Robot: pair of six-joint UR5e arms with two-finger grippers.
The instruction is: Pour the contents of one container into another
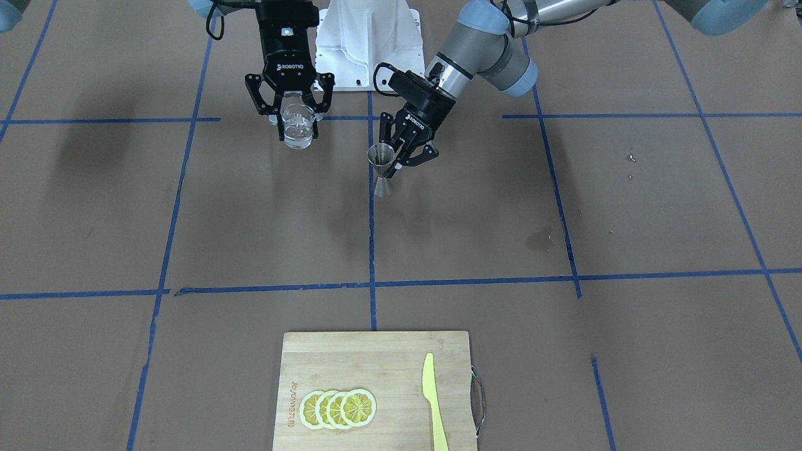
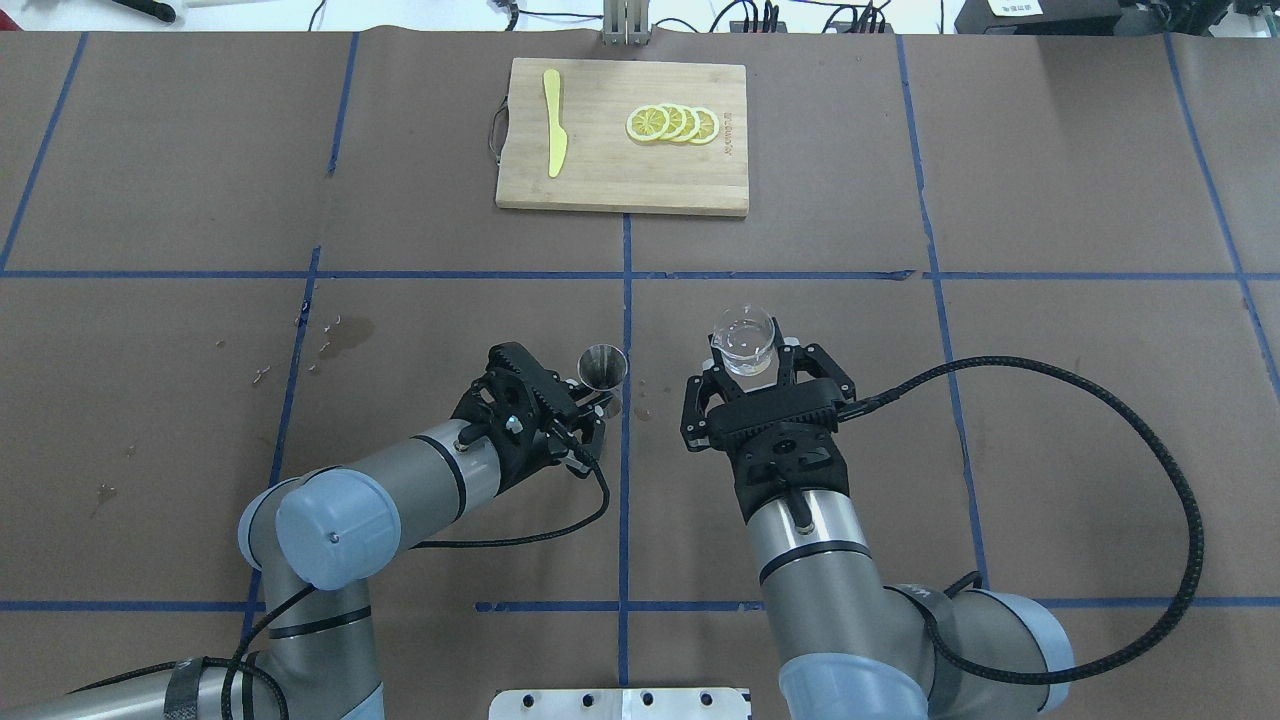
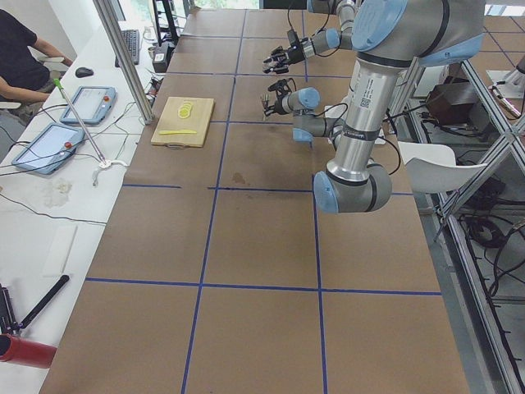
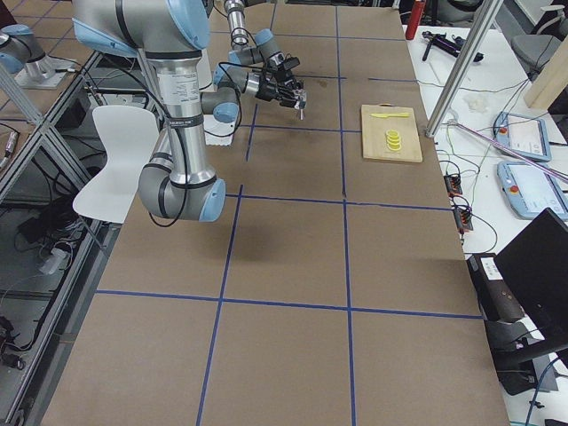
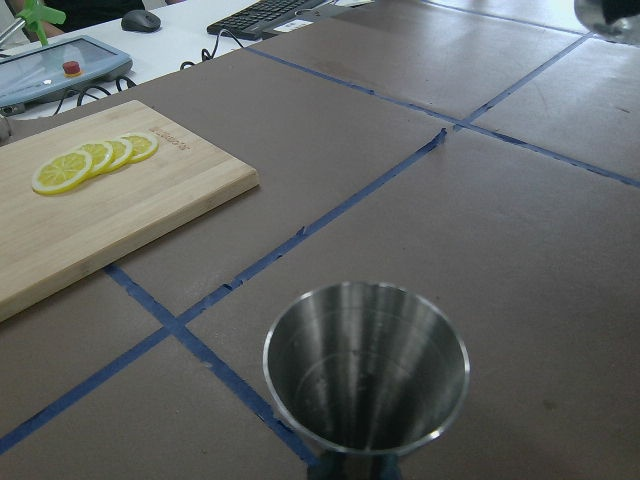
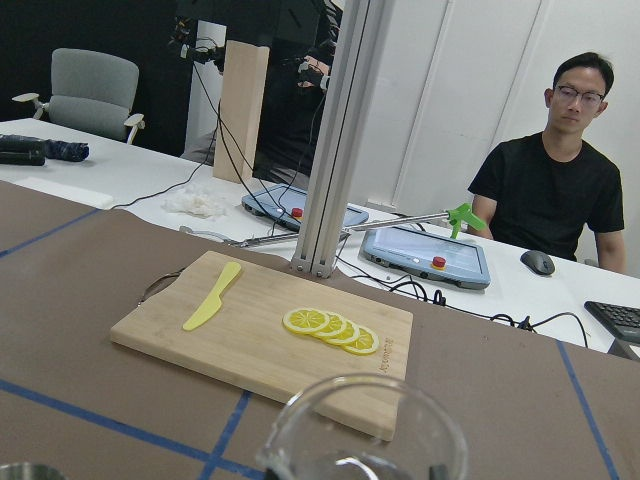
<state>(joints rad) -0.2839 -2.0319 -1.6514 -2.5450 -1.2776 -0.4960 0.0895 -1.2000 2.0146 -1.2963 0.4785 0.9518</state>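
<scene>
Jigger (image 5: 365, 380) mouth is seen closest, upright, filling foreground of left wrist view; inside appears empty. Jigger is clamped near waist by left gripper (image 1: 398, 161), jaws narrowed onto it. Glass (image 1: 297, 128), upright with clear liquid inside, is held by right gripper (image 1: 292, 119), jaws closed on its sides, well apart from jigger. Step judged: both vessels grasped, pour not yet begun. Next move: glass to be brought over jigger, lip aligned above narrow rim, tilted slowly.

The small clear glass (image 2: 742, 335) is upright, a little clear liquid inside, clamped in the right tool (image 2: 745, 368). At its 9 o'clock in the overhead view, the steel hourglass jigger (image 2: 603, 365) is upright and empty, gripped by the left tool (image 1: 398, 164).
</scene>
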